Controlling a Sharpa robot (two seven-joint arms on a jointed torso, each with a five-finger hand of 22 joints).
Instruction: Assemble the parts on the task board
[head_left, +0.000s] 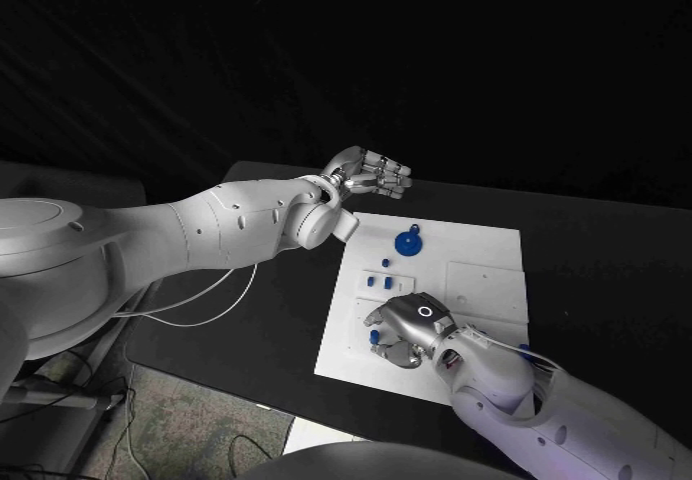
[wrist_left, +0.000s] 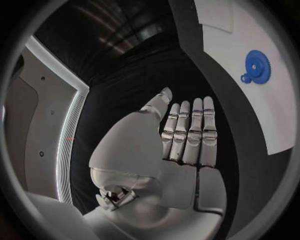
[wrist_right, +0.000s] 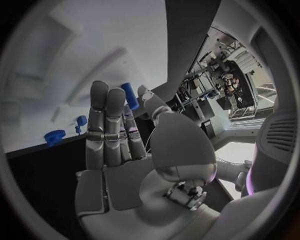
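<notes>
The robot's right hand rests low over the near left part of the white task board, a blue peg standing just beyond its thumb and fingertips in the right wrist view. Small blue parts lie on the board just beside and under that hand. Two more small blue pieces stand a little farther up the board. Beyond them a blue gear sits near the board's far left corner, also visible in the left wrist view. The left hand hangs past the board's far edge, above the black table, fingers straight and close together, holding nothing. The room behind is dark.
</notes>
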